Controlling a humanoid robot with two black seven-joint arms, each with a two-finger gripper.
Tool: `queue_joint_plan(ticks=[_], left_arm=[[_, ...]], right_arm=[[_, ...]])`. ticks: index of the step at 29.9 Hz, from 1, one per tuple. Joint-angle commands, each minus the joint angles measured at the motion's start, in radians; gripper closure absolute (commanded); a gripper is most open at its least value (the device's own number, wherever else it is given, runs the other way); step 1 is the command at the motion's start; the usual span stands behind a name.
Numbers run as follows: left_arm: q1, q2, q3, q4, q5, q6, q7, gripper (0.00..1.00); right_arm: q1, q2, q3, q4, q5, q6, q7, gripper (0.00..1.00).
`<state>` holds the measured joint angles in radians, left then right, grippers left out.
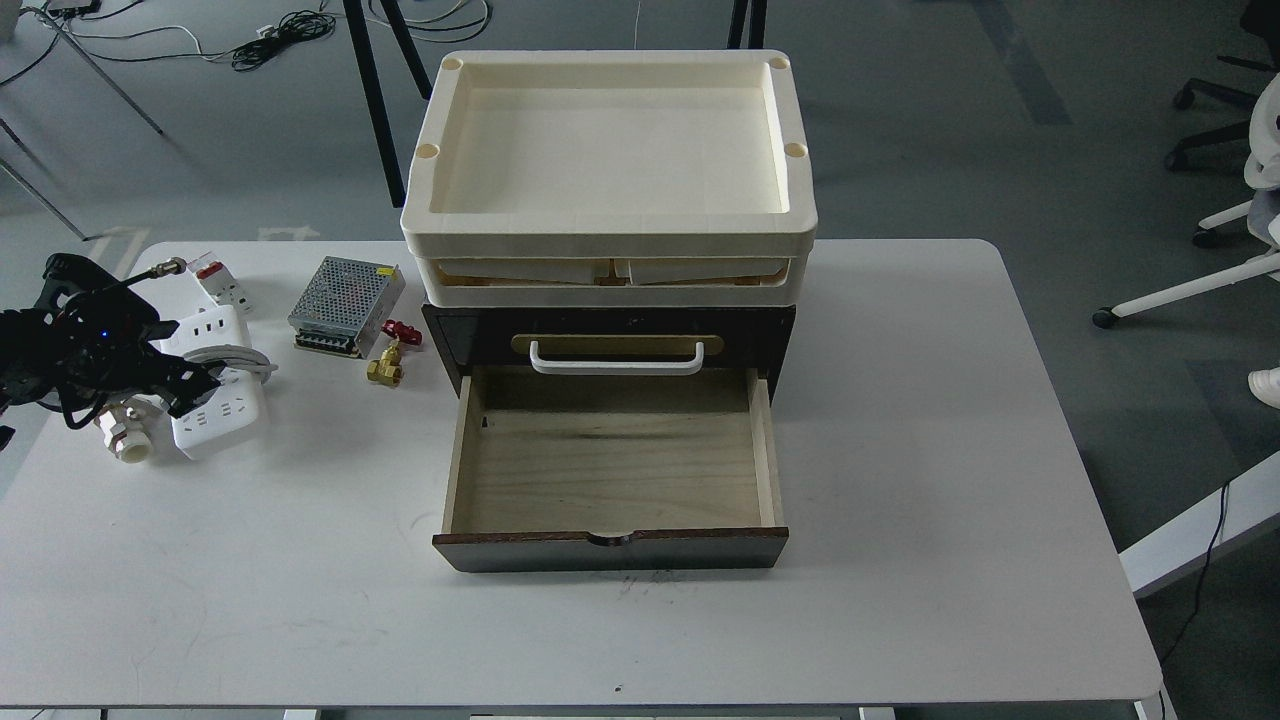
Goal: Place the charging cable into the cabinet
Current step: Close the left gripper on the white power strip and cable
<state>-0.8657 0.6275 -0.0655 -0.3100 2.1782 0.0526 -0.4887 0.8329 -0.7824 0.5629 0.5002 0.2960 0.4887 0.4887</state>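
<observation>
At the left edge of the frame, the left end effector (pixel 185 385) is over the charging cable (pixel 222 405), its dark fingers at the white power strip where the thick cord crosses it. The fingers merge into one dark shape, so whether they are wide, narrow or gripping the strip cannot be told. The right end effector does not appear in the frame.

The charging cable lies on the white counter (pixel 900 450) at middle left, partly hidden under the black arm, with socket rows visible on its near and far parts. Just below the end effector, a white plastic valve fitting (pixel 128 440) shows beneath the arm. Just above the strip, toward the upper left, is a small white socket adapter (pixel 222 282) with a red button. To its right lies a perforated metal power supply box (pixel 346 305), and beside that a small brass valve (pixel 388 360) with a red handle.

The cabinet (pixel 610 335) stands at the centre of the frame, well apart from the cable. Its light wooden drawer (pixel 612 460) is pulled out toward the bottom of the frame and shows bare wood inside. Above it, a white handle (pixel 616 357) sits on a brass plate, and cream trays (pixel 610 225) are stacked on top.
</observation>
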Motion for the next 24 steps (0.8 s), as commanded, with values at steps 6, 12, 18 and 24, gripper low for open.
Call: queue_joint_plan(ticks=[6,12,18,24], left_arm=[[0.001,-0.011,0.059,0.031,-0.031,0.018,0.0,0.36],[0.001,-0.011,0.059,0.031,-0.031,0.018,0.0,0.43],[0.001,-0.028,0.058,0.032,-0.034,0.019,0.0,0.43],[0.001,-0.037,0.059,0.039,-0.032,0.019,0.0,0.45]], right_arm=[[0.0,0.0,0.0,0.0,0.0,0.0,0.0,0.01],[-0.003,-0.005,0.0,0.0,0.0,0.0,0.0,0.01],[-0.006,-0.006,0.0,0.0,0.0,0.0,0.0,0.01],[-0.006,-0.017,0.002,0.0,0.0,0.0,0.0,0.01]])
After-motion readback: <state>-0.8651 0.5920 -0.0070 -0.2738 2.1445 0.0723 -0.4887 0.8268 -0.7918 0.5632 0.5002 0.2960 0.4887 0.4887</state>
